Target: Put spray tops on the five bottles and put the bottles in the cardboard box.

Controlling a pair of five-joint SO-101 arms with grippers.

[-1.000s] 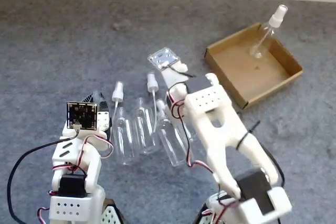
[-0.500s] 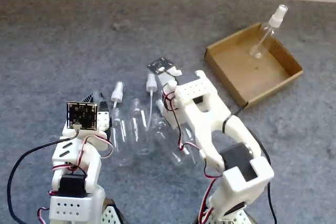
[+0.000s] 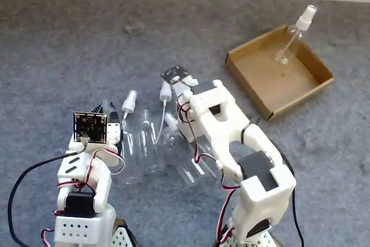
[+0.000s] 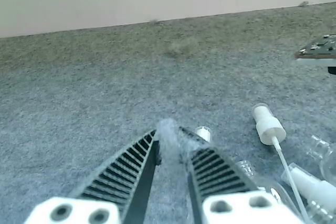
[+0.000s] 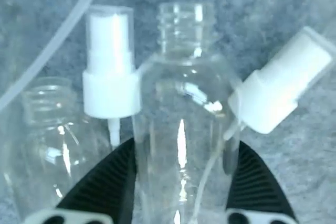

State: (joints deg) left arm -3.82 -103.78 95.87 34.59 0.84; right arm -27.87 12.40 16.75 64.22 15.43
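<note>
Currently my right jaws are closing around an open bottle (image 5: 181,114) lying mid-bench (image 3: 69,39), with loose spray tops (image 5: 109,72) on either side of it. My left jaws, near nine o'clock, are all but closed and empty. At two o'clock the cardboard box (image 3: 248,88) holds one capped bottle (image 3: 291,39), leaning.
</note>
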